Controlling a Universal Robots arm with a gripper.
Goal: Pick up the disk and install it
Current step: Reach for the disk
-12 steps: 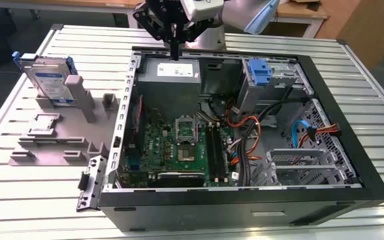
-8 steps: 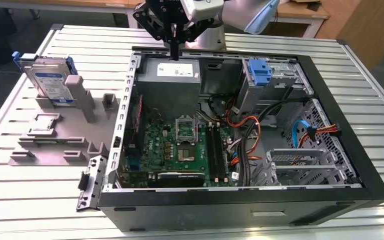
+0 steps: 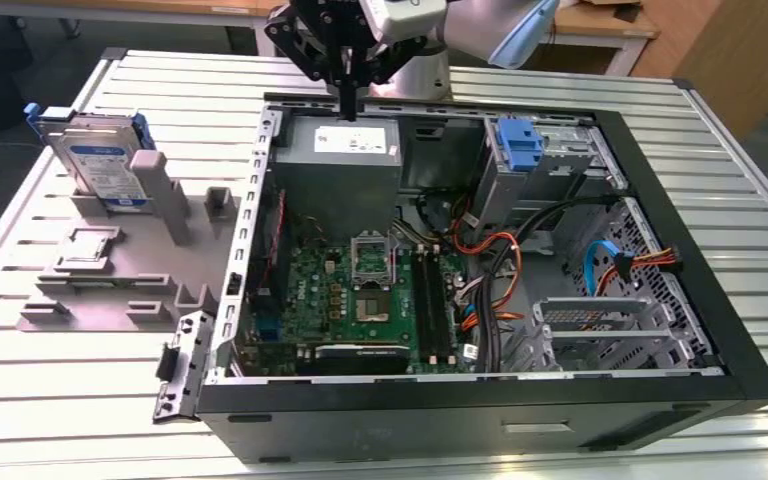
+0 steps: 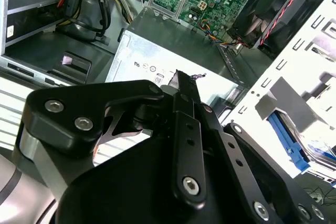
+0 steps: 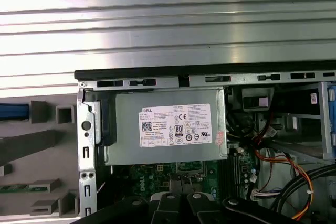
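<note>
Disk (image 3: pixel 97 160) stands on edge in the grey holder (image 3: pixel 111 285) at the exterior view's left, on the slatted metal table (image 3: pixel 64 400). It is just beside the open computer case (image 3: pixel 704 330). Further right, the gripper (image 3: pixel 348 112) hangs over the case's rear edge, just above the grey power supply (image 3: pixel 344 150) and well apart from the disk, its fingers pressed together and gripping nothing. To the right of it, a blue bracket (image 3: pixel 520 140) sits upright in the case's drive bay.

Disk (image 3: pixel 101 165) upright in grey stand (image 3: pixel 117 292) (blue rails, label showing)
</note>
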